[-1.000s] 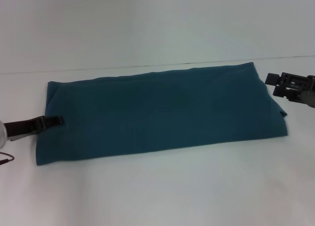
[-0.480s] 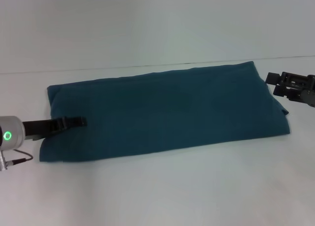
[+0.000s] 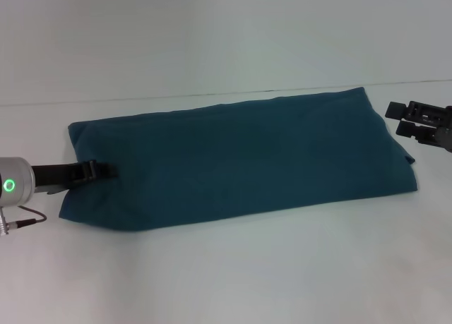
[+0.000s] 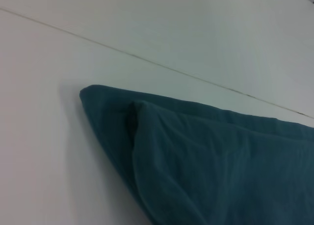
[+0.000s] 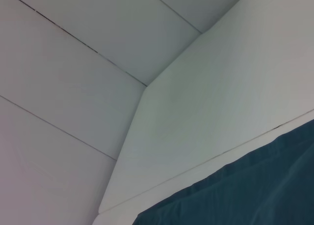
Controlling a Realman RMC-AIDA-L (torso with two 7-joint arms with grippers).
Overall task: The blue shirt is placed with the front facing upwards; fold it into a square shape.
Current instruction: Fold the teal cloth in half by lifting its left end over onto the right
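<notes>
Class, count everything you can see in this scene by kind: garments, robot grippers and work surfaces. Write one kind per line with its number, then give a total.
Garments: 1, the blue shirt
Robot grippers: 2, the left gripper and the right gripper
Work surfaces: 1, the white table
Total: 4

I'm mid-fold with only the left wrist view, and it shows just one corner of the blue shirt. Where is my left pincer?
Observer: The left pincer is over the shirt's left end, near the front edge.
Operator: How far along is the fold?
Observer: The blue shirt lies as a long band across the table, not yet a square; no lettering shows.
Operator: And the right arm?
Observer: The right pincer hovers off the shirt's right end, near its far corner, clear of the cloth.
</notes>
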